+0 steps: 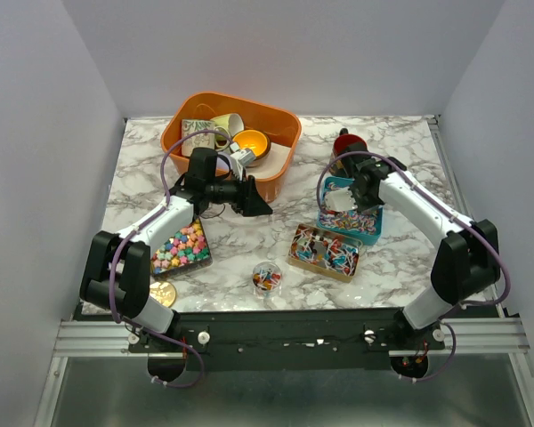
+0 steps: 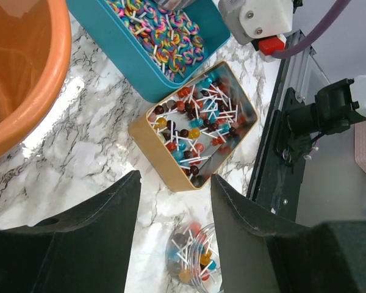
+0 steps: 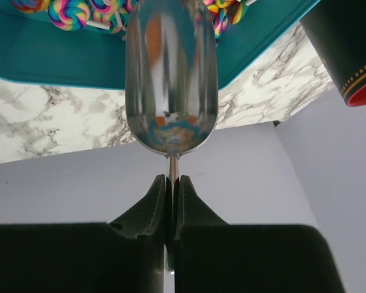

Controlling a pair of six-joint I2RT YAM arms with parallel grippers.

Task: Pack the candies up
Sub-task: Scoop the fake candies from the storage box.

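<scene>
The right gripper (image 3: 172, 183) pinched the thin handle of a metal scoop (image 3: 171, 73), its bowl reaching the swirl lollipops (image 3: 67, 11) in the teal box (image 3: 49, 61). The left gripper (image 2: 175, 183) hung half open, empty. So narrow a grip might let the scoop twist once loaded, spilling candy.

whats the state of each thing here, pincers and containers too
left pincer, open, empty
right pincer, shut on scoop
scoop, held by its handle, bowl at the teal box
teal box, open, swirl lollipops inside
gold tin, open, lollipops inside
clear tub, partly filled
star candies, piled in an open tray
</scene>
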